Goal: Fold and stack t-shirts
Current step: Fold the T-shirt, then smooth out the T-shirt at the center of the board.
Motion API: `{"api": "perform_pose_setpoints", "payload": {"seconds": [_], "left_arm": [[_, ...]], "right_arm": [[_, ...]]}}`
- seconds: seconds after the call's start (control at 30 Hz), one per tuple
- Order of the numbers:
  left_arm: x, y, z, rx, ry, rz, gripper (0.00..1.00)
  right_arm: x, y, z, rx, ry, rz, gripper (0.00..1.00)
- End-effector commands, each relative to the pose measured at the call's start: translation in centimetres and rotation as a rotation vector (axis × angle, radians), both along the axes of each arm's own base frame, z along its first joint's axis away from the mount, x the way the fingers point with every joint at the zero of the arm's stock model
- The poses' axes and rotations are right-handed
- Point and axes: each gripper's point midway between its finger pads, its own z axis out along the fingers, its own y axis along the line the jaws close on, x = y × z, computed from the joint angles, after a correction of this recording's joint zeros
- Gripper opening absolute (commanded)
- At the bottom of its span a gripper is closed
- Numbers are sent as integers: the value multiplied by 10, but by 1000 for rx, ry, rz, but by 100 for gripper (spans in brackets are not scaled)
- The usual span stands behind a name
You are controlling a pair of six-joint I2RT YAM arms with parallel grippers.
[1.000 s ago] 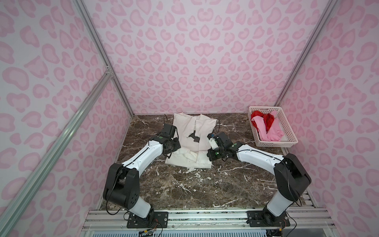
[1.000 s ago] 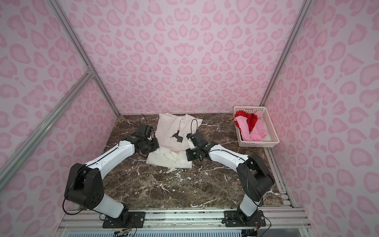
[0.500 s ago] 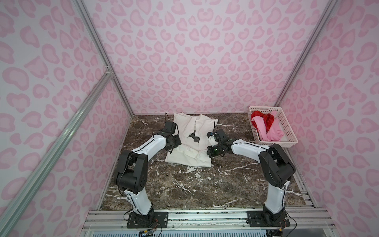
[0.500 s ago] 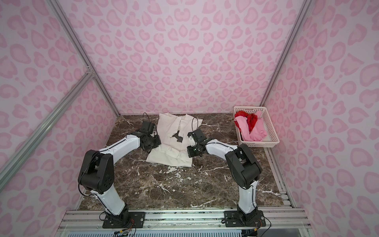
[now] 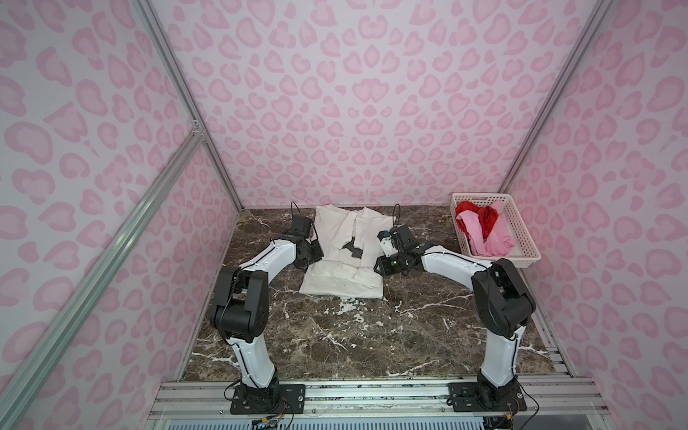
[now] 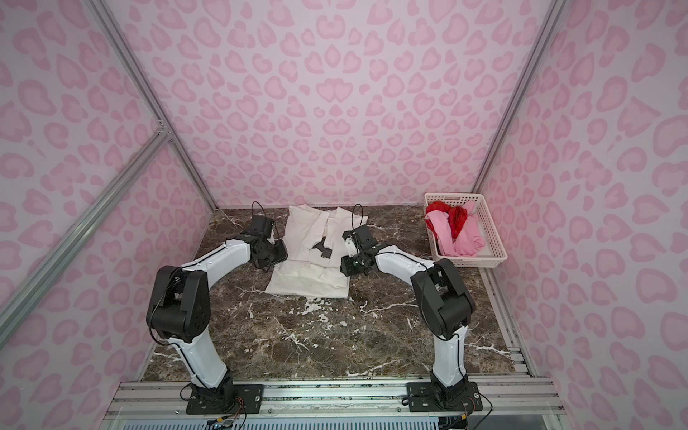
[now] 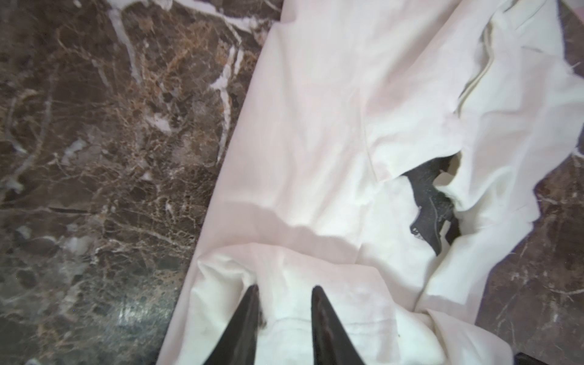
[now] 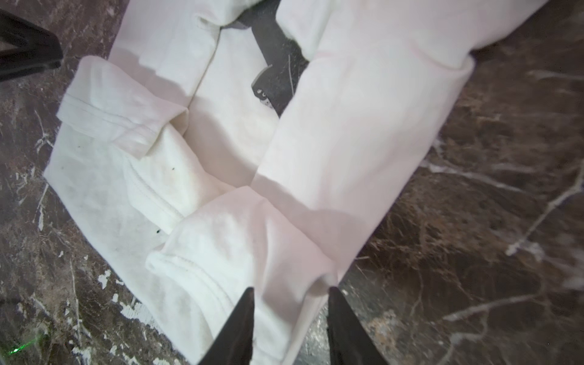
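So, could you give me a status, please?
Left fingers open, right fingers open. Off-white t-shirt part-folded on table. Pink t-shirt, red t-shirt in basket.

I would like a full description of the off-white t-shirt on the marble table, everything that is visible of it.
The off-white t-shirt is soft, wrinkled cloth lying flat toward the far side of the dark marble table. Both sides are folded inward; a patch of black print shows in the gap between them. Stitched hems show on the folded parts. The left hand and right hand are open over its side edges.
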Motion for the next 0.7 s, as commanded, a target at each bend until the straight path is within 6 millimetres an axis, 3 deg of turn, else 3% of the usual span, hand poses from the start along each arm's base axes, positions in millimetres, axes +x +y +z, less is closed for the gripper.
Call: {"api": "perform_pose_setpoints", "payload": {"seconds": [0.0, 0.07, 0.17, 0.37, 0.5, 0.67], "left_arm": [[-2, -2, 27, -13, -59, -34, 30], [-17, -3, 32, -26, -62, -44, 30], [-47, -2, 20, -34, -29, -53, 30], [-86, 0, -20, -59, 42, -54, 30], [-83, 0, -30, -48, 62, -60, 29], [-57, 0, -29, -16, 60, -62, 28]], "right_arm": [[-2, -5, 17, -11, -24, -13, 40], [-10, -4, 33, 19, -36, -6, 40], [-27, 5, 49, 71, -33, 19, 40], [-62, 40, 39, 127, 23, 102, 40], [-68, 57, 18, 97, 42, 132, 40], [-54, 60, -5, 54, 37, 117, 39]]}}
